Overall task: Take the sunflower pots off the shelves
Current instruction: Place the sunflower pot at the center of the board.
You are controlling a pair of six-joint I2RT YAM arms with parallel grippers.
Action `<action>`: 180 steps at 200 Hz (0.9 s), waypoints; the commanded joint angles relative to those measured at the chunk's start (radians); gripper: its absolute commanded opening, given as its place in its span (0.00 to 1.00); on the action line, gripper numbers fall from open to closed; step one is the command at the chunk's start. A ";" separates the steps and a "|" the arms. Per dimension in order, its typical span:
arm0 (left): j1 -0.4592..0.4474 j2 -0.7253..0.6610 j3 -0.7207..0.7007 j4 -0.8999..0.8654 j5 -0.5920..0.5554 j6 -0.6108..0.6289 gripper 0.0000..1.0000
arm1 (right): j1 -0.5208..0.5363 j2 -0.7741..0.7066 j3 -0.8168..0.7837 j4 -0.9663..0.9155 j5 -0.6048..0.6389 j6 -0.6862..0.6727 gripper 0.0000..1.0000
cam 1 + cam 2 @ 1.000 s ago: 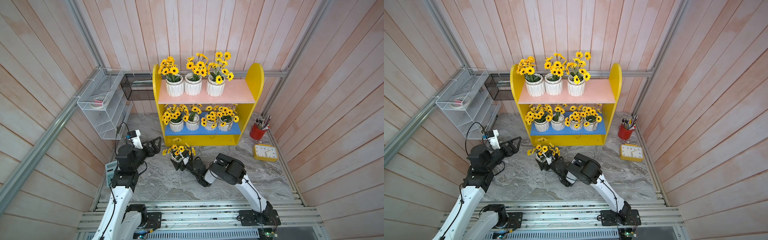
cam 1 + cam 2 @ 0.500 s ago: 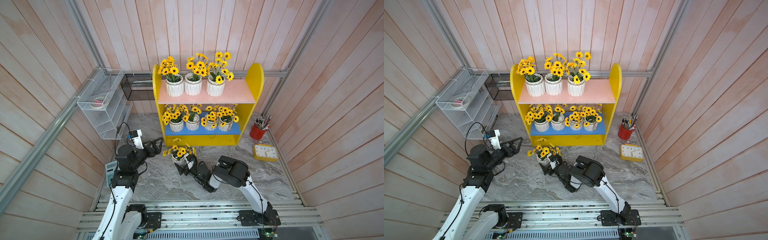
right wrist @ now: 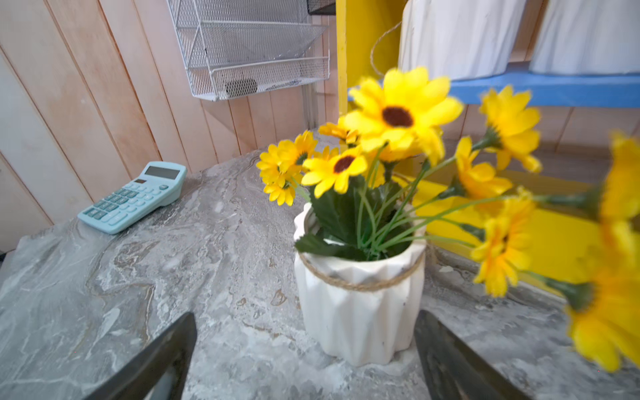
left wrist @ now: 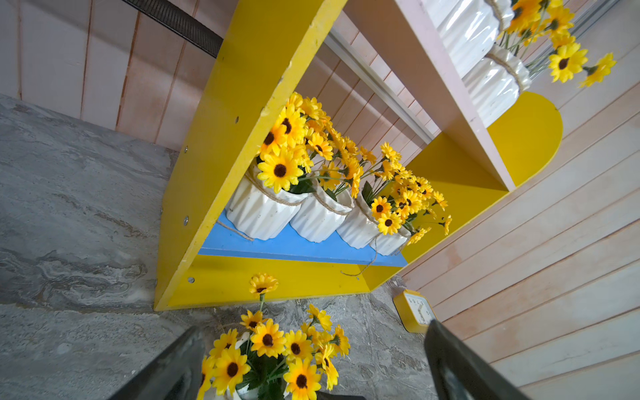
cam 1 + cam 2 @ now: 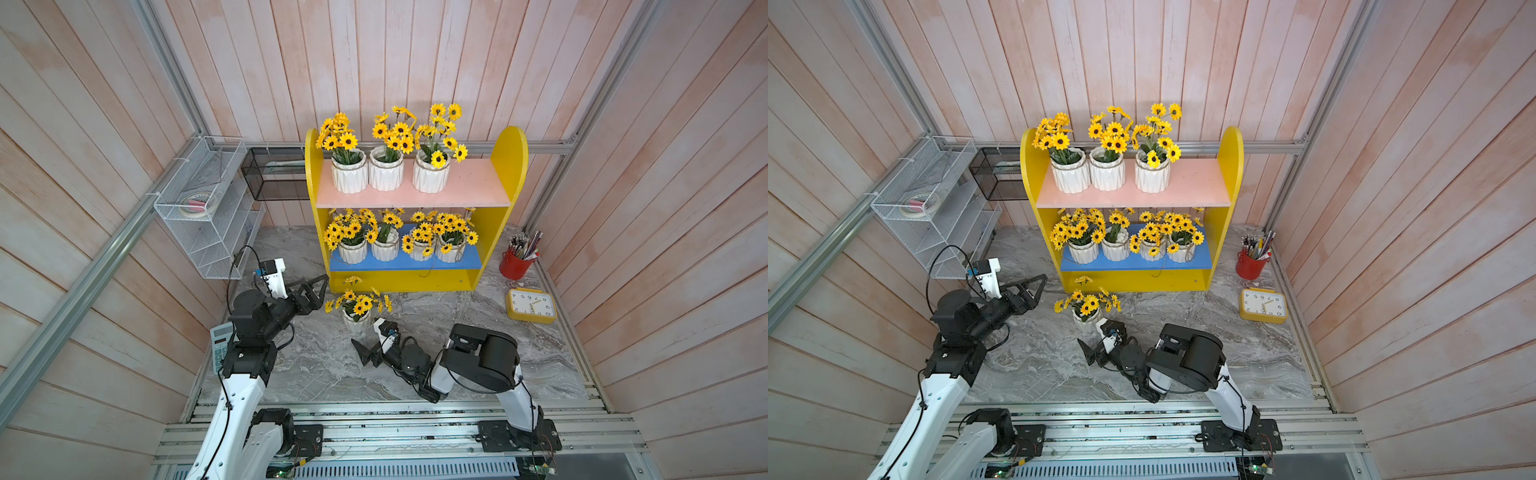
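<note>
One sunflower pot stands on the table, just before the shelves. The left gripper and right gripper are spread, empty.

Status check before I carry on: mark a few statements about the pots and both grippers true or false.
One sunflower pot stands on the table before the shelves. True.
The right gripper is shut on it. False: it is open, not gripping.
The pink upper board holds three pots. True.
The blue lower board is empty. False: four pots stand there.
The left gripper holds a pot. False: open and empty.
</note>
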 commanded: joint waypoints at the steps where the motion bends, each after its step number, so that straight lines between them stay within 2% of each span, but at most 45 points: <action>1: 0.004 -0.014 -0.003 0.036 0.047 -0.011 1.00 | 0.025 -0.089 -0.045 -0.047 0.062 0.001 0.98; 30: 0.001 -0.037 -0.017 0.041 0.077 -0.002 1.00 | 0.076 -0.312 -0.099 -0.240 0.155 -0.077 0.98; 72: 0.001 -0.059 -0.035 0.047 0.079 0.015 1.00 | 0.075 -0.657 -0.031 -0.746 0.206 -0.132 0.98; 89: 0.001 -0.047 -0.043 0.063 0.089 0.002 1.00 | 0.055 -0.774 -0.036 -0.821 0.217 -0.155 0.98; 113: 0.001 -0.027 -0.041 0.065 0.112 -0.001 1.00 | -0.039 -0.913 -0.019 -0.952 0.151 -0.113 0.97; 148: 0.001 -0.023 -0.047 0.090 0.124 -0.016 1.00 | -0.224 -1.005 0.066 -1.077 0.043 -0.039 0.94; 180: -0.007 0.000 -0.024 0.121 0.154 -0.023 1.00 | -0.299 -0.967 0.168 -1.117 0.016 -0.050 0.92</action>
